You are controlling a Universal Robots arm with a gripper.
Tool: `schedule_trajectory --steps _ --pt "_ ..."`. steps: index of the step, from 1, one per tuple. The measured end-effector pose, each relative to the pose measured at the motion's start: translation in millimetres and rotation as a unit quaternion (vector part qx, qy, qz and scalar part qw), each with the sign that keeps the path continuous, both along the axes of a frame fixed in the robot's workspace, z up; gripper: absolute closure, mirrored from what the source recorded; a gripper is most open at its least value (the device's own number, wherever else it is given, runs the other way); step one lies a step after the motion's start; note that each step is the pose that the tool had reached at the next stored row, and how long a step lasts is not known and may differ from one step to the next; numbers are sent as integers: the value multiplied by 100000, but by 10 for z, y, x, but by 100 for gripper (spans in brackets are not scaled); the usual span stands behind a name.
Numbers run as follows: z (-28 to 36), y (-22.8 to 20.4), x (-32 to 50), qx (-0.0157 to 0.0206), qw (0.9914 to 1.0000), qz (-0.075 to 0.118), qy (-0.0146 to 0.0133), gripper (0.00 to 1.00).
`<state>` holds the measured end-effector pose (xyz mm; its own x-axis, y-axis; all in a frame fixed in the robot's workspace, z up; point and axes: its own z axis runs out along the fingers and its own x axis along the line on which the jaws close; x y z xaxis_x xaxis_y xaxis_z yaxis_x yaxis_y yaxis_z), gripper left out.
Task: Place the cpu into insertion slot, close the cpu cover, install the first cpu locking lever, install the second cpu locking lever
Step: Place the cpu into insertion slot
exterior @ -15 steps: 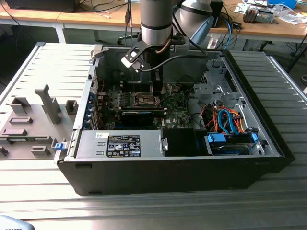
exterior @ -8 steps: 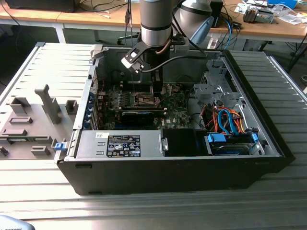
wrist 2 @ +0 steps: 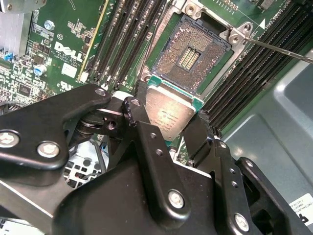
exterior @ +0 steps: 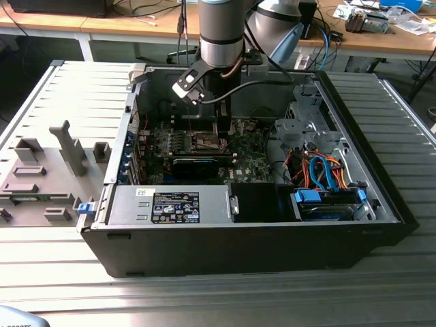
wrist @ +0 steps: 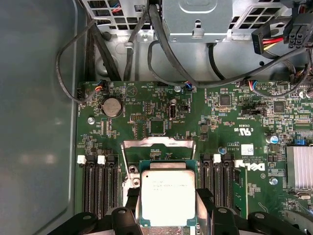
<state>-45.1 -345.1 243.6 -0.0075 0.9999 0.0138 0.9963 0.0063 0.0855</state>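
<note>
The cpu [wrist 2: 168, 115], a flat square chip with a silvery top, sits between my black fingers [wrist 2: 134, 111]; my gripper [wrist 2: 168, 120] is shut on its two opposite edges. Just beyond it lies the insertion slot [wrist 2: 190, 56], an open square socket of fine contacts with a metal rim, and the chip hangs close above its near edge. In the first wrist view the cpu [wrist: 167, 198] is held by my gripper [wrist: 167, 200] in front of the raised cpu cover [wrist: 157, 143]. A thin metal locking lever [wrist 2: 279, 49] juts out beside the socket. My gripper [exterior: 208, 129] reaches down into the case.
The green motherboard [wrist: 230, 122] lies in an open black computer case [exterior: 238, 238]. Long black memory slots [wrist: 100, 186] flank the socket on both sides. Black cables [wrist: 161, 44] and a metal cage run behind the board. A grey fixture tray [exterior: 41, 170] lies at the exterior view's left.
</note>
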Motion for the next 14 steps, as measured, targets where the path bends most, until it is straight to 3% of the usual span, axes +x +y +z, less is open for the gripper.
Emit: schedule_trajectory --steps 14 --pt "-37 0 0 -2 100000 2 0 46"
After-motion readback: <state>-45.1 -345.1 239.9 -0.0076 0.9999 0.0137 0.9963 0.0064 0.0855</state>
